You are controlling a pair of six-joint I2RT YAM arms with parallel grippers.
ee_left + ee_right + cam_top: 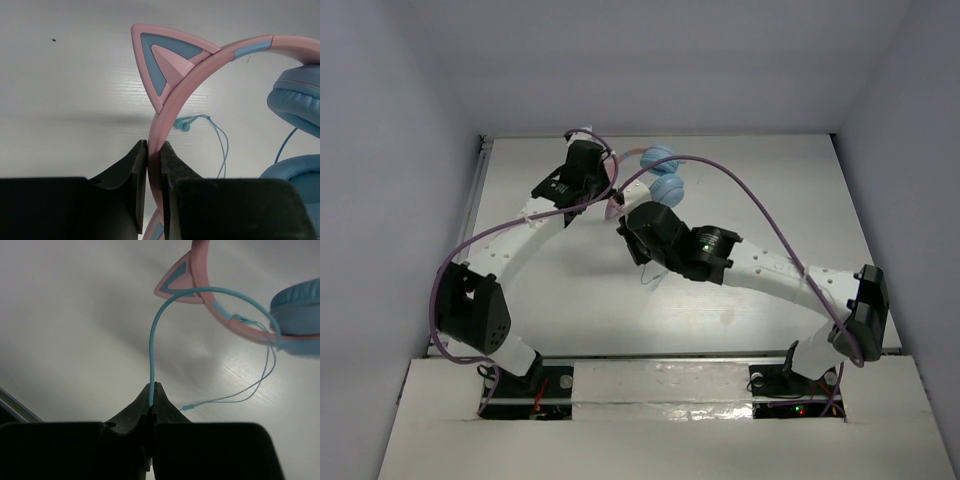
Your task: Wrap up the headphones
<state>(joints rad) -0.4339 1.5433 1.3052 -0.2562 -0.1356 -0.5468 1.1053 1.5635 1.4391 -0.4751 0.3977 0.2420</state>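
Headphones (182, 92) are held by both claws. The left claw (154, 152) is shut tight on the pink headband, one dark finger on each side of the band, just below a cat ear (165, 60). To its right, two light-blue ear cups (297, 102) show at the picture's edge, one above the other. The right claw (152, 392) is pinched shut on the thin light-blue cable (151, 360), which rises from the fingertips, arches over and meets the headband beside an ear cup. Finer strands loop below it and end in a small plug (186, 408). From above, the headphones sit between the two wrists, over the far middle of the white table (770, 200).
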